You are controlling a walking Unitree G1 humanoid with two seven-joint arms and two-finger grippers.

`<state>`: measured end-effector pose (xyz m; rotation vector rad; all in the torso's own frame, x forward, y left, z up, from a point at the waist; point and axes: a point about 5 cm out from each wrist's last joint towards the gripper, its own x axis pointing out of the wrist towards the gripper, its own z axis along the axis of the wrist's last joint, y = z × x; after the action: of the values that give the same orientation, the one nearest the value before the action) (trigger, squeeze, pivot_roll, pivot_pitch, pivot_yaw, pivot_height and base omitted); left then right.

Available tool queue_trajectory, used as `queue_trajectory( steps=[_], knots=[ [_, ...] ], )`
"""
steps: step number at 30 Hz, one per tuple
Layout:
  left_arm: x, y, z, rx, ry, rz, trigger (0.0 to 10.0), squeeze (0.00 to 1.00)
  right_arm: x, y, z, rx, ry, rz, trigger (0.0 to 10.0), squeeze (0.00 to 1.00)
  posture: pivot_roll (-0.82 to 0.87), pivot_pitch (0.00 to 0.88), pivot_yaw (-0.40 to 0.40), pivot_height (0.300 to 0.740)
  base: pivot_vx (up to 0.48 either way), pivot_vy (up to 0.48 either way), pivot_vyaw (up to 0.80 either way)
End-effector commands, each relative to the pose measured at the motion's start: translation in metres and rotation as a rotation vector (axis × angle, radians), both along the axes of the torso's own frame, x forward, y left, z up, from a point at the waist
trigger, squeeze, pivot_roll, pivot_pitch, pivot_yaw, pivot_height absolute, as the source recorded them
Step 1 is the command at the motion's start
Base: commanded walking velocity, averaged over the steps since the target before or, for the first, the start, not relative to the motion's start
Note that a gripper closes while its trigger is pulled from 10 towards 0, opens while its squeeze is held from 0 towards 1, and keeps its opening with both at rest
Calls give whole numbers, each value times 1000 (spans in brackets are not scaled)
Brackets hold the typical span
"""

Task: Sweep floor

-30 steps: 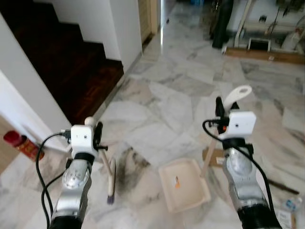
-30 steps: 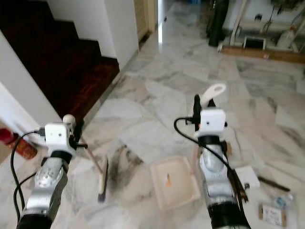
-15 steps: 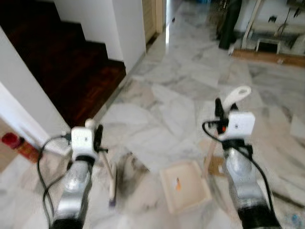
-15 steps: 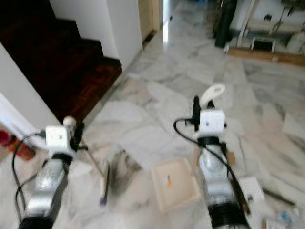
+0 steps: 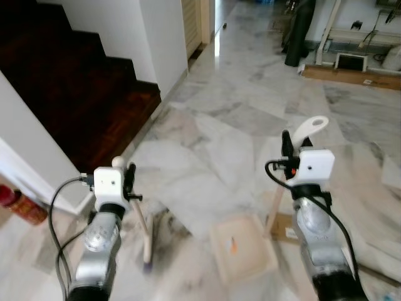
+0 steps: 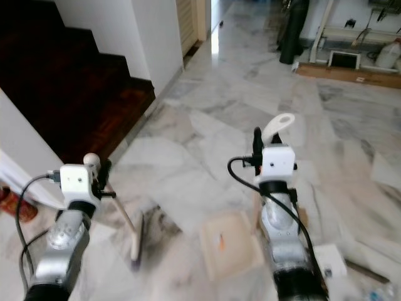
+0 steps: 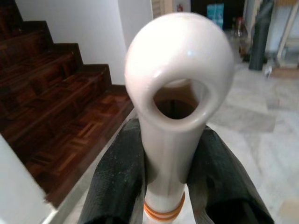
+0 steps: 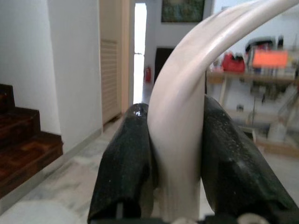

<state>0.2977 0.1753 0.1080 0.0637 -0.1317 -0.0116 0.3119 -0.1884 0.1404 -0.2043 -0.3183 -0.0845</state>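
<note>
My left gripper (image 7: 172, 163) is shut on the cream handle of a small broom (image 5: 145, 235), whose brush end rests on the marble floor (image 5: 213, 144) below my left arm. The handle's looped end (image 7: 180, 84) sticks up between the black fingers (image 7: 117, 182). My right gripper (image 8: 175, 154) is shut on the curved cream handle (image 5: 310, 125) of a dustpan (image 5: 243, 246). The pan lies on the floor between my two arms, with a small orange scrap (image 5: 233, 244) in it. Dark veining marks the marble beside the brush.
Dark wooden stairs (image 5: 75, 94) rise at the left behind a white wall (image 5: 156, 37). A red canister (image 5: 22, 204) stands at the far left. A white packet (image 6: 330, 260) and other litter lie at the right. Shelving and a dark object (image 5: 299, 31) stand at the far end.
The whole picture has shifted as the camera moved. Both grippers keep their hold on the broom and dustpan handles, which stand much as before.
</note>
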Motion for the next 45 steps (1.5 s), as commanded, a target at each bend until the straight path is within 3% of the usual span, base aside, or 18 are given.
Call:
queue_trajectory(
  steps=[1,45],
  knots=[
    [1,7,12,20,-53,16,10000,0,3,10,15,-5,-64,36,10000,0,-11,55,57,740,375,0,0],
    [0,8,9,16,-45,27,10000,0,3,10,14,-1,-60,37,10000,0,-13,61,49,740,366,0,0]
  ],
)
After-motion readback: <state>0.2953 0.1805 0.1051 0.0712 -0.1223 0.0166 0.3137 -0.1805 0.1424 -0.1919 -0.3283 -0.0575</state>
